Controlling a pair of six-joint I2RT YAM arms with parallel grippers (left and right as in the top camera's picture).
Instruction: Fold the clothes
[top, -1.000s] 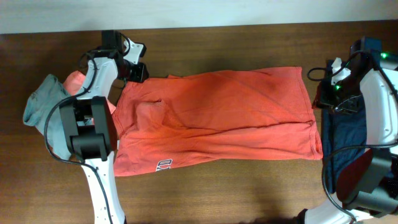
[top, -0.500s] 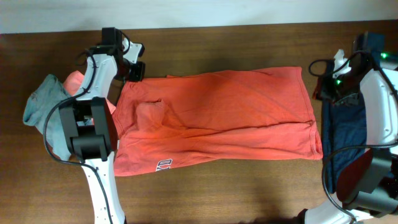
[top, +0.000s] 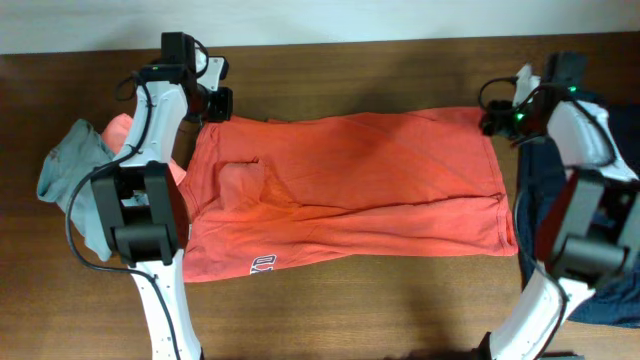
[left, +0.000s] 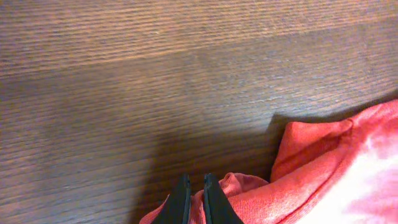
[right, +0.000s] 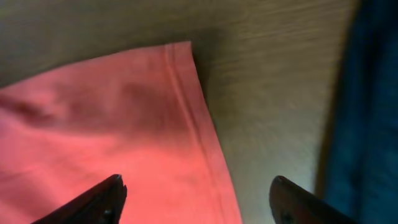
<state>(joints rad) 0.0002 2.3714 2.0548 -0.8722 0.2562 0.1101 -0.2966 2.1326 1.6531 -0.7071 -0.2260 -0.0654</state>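
Coral-orange T-shirt — soft, creased, roughly rectangular, wood-grain table

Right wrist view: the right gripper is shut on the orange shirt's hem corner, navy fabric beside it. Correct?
No. The right wrist view shows the right gripper open wide over the orange shirt at its hem corner, gripping nothing. The navy fabric is beside it.
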